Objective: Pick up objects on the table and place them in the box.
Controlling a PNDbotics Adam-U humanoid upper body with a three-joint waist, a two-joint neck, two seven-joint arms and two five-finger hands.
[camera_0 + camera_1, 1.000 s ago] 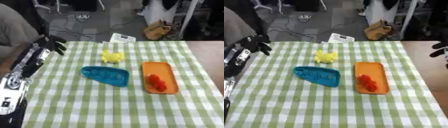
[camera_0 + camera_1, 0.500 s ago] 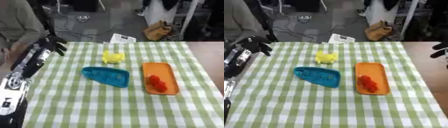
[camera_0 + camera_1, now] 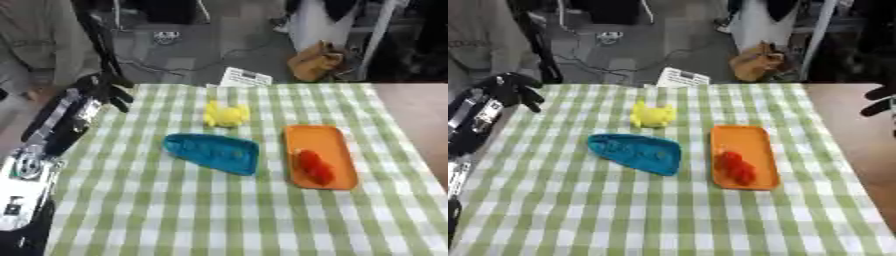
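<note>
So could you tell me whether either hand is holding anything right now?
Nothing is held: the left hand hangs curled and empty over the table's far-left corner; the right hand shows only fingertips.

You find almost nothing to read here. The only thing with print is the small white paper card (image 3: 246, 77) lying at the far edge of the green-and-white checked tablecloth (image 3: 219, 210). It carries some dark marks, but they are too blurred, so you cannot make out any word or number on it. The yellow toy (image 3: 227, 114), the blue teardrop-shaped plastic dish (image 3: 213, 152) and the orange rectangular plastic tray (image 3: 321, 155) show no label, brand or sign that you can read.
</note>
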